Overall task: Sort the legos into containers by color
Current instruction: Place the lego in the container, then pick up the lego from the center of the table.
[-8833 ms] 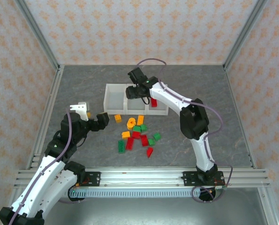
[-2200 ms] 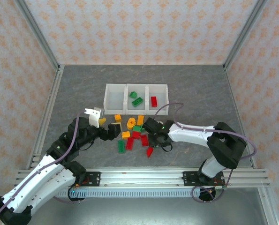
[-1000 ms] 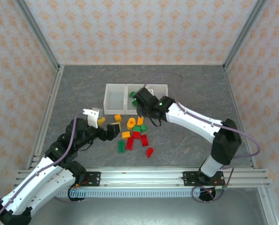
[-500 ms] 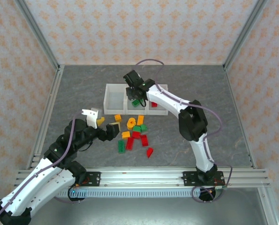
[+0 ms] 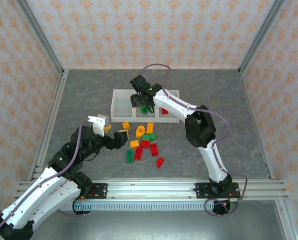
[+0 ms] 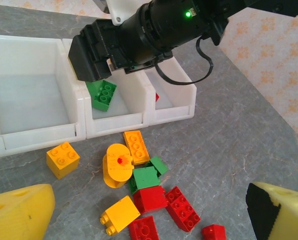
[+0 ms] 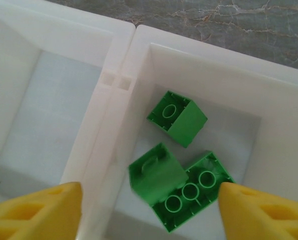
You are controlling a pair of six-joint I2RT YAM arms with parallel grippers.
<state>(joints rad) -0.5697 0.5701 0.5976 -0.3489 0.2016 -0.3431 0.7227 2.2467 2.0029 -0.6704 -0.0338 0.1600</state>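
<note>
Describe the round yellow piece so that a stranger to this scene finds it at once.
Find the row of three white bins on the grey table. In front of its middle bin lies a loose pile of bricks, with the round yellow piece at the pile's bin-side edge. Its neighbours are all square-cornered blocks; it alone is rounded.

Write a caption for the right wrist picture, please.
Open yellow fingers hover above three green legos in the middle bin.
</note>
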